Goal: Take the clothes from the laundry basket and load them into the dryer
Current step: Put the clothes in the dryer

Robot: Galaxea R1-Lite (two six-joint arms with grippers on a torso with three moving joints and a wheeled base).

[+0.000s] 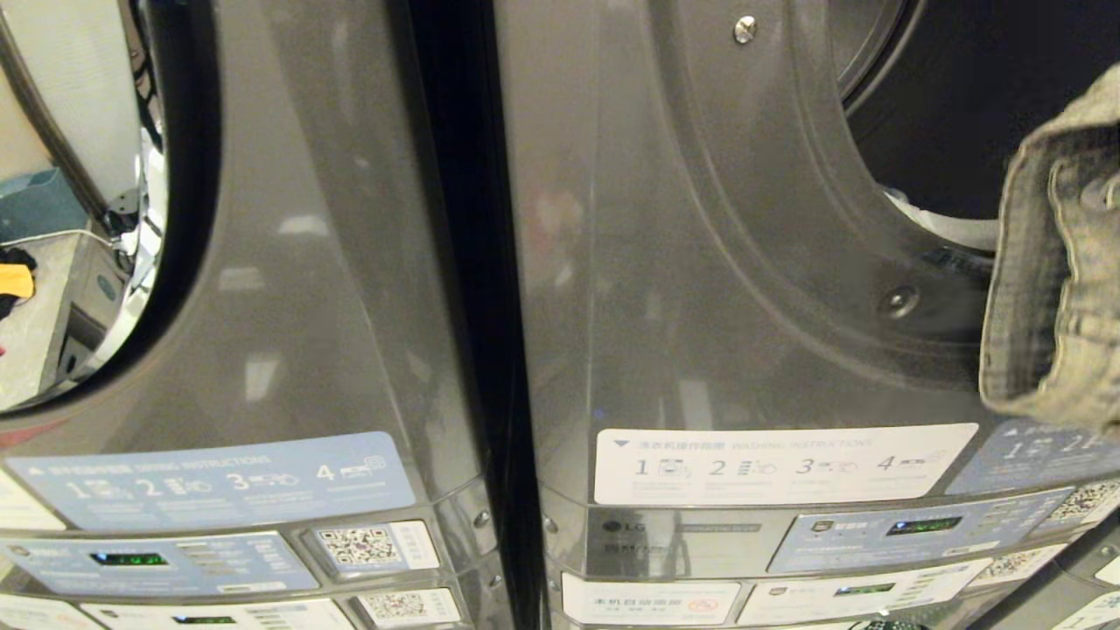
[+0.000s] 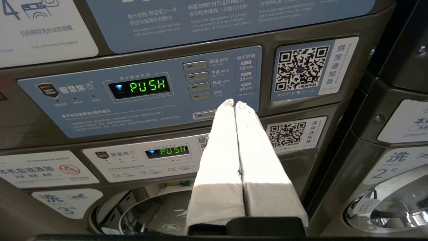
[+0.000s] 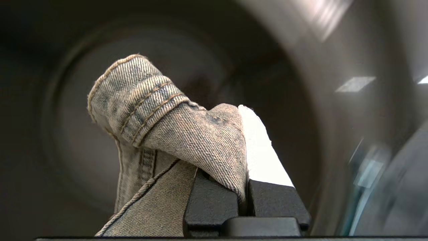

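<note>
A faded denim garment (image 1: 1054,289) hangs at the right edge of the head view, in front of the dryer's open round mouth (image 1: 962,114). My right gripper (image 3: 241,117) is shut on a fold of this denim (image 3: 174,124) and points into the dark drum (image 3: 67,134); only one white fingertip (image 3: 254,134) shows beside the cloth. Something white (image 1: 945,229) lies at the lower lip of the opening. My left gripper (image 2: 234,102) is shut and empty, parked in front of the control panels. The laundry basket is out of view.
A second grey machine with a glass door (image 1: 131,245) stands to the left, across a dark gap (image 1: 455,262). Instruction stickers (image 1: 779,464) and panels with a green display (image 2: 148,86) run below. A lower washer door (image 2: 157,214) sits under the left gripper.
</note>
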